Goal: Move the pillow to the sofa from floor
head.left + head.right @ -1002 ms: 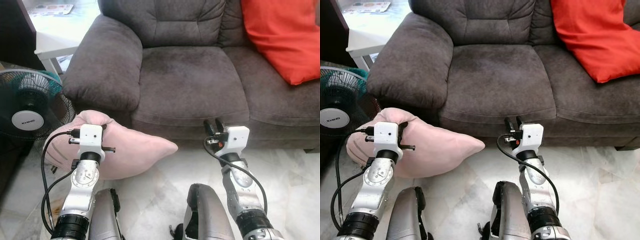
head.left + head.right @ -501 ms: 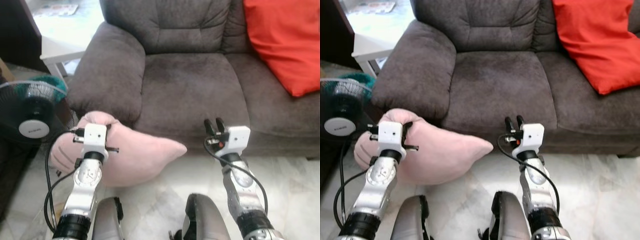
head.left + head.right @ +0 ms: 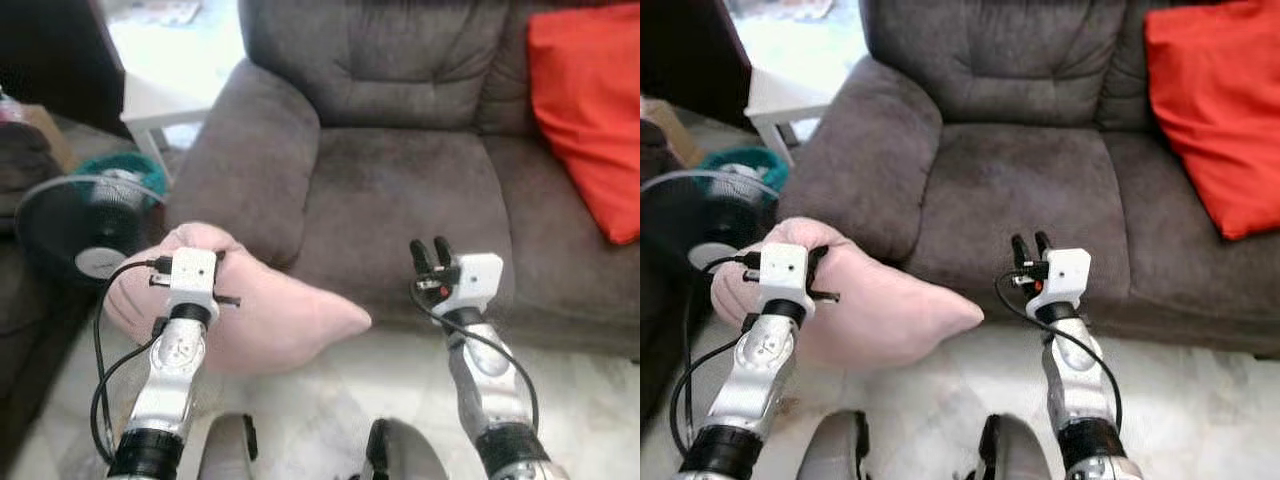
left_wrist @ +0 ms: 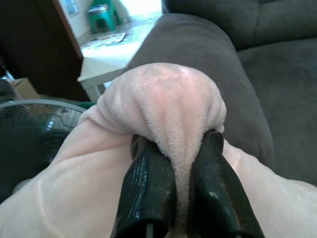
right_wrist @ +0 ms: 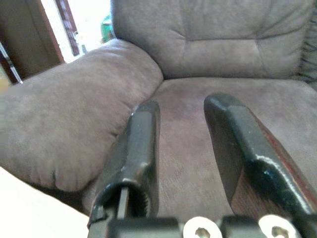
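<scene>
Pink pillow [image 3: 255, 315] off to the robot's left, low in front of the sofa's [image 3: 400, 190] armrest; its pointed corner aims toward the middle of the seat front. Whether its underside touches the floor [image 3: 320, 420] cannot be told. Left gripper [image 4: 178, 163] pinches a bunched fold at the pillow's upper end, plush fabric bulging up between and over the two black fingers [image 4: 148, 183]. Right gripper [image 3: 432, 252] held up in front of the seat cushion's front edge, touching nothing, fingers [image 5: 141, 144] parted by a moderate gap with bare grey upholstery seen between them.

Sofa dark grey, deep-tufted back. Red cushion [image 3: 590, 110] leans on the seat's right side. Fan [image 3: 95, 225] stands left of the pillow; the label on its hub too blurred to read. White bench [image 3: 165, 100] beyond the armrest. Floor pale marble tile.
</scene>
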You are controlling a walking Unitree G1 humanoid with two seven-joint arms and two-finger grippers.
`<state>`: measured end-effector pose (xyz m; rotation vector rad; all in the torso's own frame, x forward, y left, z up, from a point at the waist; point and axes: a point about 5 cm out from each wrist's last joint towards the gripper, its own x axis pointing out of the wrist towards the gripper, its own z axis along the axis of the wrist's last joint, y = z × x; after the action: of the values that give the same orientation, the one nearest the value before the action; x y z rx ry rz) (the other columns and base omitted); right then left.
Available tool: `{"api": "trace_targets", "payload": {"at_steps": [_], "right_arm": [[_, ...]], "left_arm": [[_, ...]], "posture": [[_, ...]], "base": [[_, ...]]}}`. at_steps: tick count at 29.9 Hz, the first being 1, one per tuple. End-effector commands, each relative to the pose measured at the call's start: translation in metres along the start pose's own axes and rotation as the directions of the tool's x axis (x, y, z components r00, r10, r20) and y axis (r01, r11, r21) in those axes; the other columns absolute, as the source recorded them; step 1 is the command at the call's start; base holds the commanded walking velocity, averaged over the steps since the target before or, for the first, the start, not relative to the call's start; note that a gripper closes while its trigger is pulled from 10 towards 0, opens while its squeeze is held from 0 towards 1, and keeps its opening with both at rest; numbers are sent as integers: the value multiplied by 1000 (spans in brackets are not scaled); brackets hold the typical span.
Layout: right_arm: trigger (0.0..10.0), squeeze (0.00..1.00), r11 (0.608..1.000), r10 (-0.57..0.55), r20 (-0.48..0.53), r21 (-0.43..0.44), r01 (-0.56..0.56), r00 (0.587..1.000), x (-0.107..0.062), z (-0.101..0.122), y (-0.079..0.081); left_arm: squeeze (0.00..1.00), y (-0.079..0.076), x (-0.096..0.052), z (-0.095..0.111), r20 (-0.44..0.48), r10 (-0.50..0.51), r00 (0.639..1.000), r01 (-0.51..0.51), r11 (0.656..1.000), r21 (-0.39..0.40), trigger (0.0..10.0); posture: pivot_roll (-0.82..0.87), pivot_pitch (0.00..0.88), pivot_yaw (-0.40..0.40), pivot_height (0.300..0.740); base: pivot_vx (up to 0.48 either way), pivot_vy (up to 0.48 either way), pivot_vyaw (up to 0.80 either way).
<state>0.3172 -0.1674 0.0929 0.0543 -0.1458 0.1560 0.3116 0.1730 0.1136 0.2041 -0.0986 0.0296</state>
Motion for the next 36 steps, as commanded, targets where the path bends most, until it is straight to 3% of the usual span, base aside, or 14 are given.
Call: {"api": "trace_targets", "payload": {"at_steps": [1, 16, 24, 36], "right_arm": [[10000, 0, 1000, -6, -1, 5, 6, 1000, 0, 1, -1], [10000, 0, 1000, 15, 7, 11, -15, 1000, 1, 2, 3], [10000, 0, 1000, 10, 3, 8, -10, 1000, 1, 1, 4], [10000, 0, 1000, 7, 1, 21, -7, 1000, 1, -1, 5]], "left_arm": [[0, 1, 5, 25, 115, 4, 993, -4, 1000, -6, 10000], [0, 0, 5, 27, 123, -17, 992, 18, 1000, -6, 10000], [0, -2, 4, 27, 117, -31, 993, 32, 999, -4, 10000], [0, -5, 4, 27, 113, -59, 992, 59, 998, -2, 10000]], "posture": [[171, 81, -47, 695], [181, 85, -42, 695], [184, 85, -37, 740], [189, 79, -29, 740]], "base": [[0, 0, 0], [-154, 0, 0], [0, 0, 0], [0, 0, 0]]}}
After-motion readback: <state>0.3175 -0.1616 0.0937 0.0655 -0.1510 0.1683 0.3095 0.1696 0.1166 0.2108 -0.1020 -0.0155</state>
